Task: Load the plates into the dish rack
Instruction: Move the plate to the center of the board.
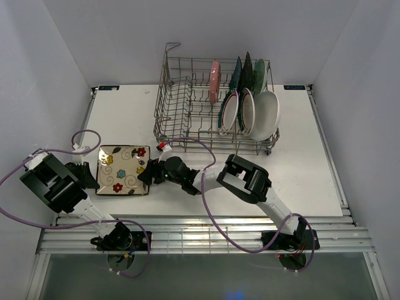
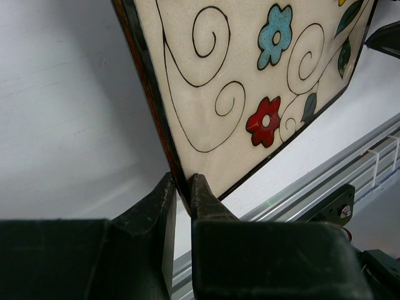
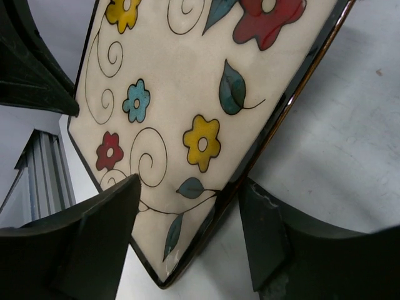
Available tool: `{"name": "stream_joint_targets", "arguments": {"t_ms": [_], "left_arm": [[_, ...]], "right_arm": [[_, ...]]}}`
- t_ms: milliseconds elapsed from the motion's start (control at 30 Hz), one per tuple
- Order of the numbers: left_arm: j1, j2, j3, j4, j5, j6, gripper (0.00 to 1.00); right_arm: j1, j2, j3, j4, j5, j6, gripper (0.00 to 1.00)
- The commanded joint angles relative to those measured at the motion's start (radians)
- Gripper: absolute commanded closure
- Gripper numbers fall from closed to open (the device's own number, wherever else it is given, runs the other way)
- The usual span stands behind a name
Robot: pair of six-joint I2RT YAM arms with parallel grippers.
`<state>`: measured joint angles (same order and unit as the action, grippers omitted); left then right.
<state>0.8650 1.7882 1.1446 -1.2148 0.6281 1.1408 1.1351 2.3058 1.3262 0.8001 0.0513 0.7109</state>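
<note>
left claw (image 2: pixel 183 186): clamped tight on the flower plate (image 1: pixel 123 170) edge | right claw (image 3: pixel 190 190): open, one finger on each side of the plate's other edge | other plates (image 1: pixel 255 112): standing in dish rack (image 1: pixel 181 109)

no writing, brand, number or sign can be read in any view. the cream square ceramic plate with painted flowers (image 1: pixel 122 170), lying between the left gripper (image 1: pixel 94 177) and the right gripper (image 1: pixel 147 174), shows only coloured blossoms, leaves and black curls, no lettering. one small dark strip (image 1: pixel 107 88) sits at the far corner of the white table (image 1: pixel 125 115), well beyond the left gripper, and another (image 1: pixel 295 87) well beyond the right gripper; both are too small to read.
</note>
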Motion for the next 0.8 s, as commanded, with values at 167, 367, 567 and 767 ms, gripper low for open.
{"name": "stream_joint_targets", "arguments": {"t_ms": [167, 367, 567, 767], "left_arm": [[0.005, -0.042, -0.008, -0.026, -0.019, 0.148, 1.00], [0.005, -0.046, -0.008, -0.055, -0.005, 0.172, 1.00], [0.005, -0.041, -0.016, -0.071, 0.002, 0.195, 1.00], [0.006, -0.049, -0.023, -0.077, 0.010, 0.200, 1.00]], "right_arm": [[-0.018, -0.032, -0.068, 0.053, -0.044, 0.091, 0.42], [-0.011, -0.069, -0.131, 0.122, -0.064, 0.151, 0.58], [0.002, -0.101, -0.174, 0.159, -0.016, 0.151, 0.75], [0.020, -0.140, -0.212, 0.182, 0.027, 0.140, 0.87]]}}
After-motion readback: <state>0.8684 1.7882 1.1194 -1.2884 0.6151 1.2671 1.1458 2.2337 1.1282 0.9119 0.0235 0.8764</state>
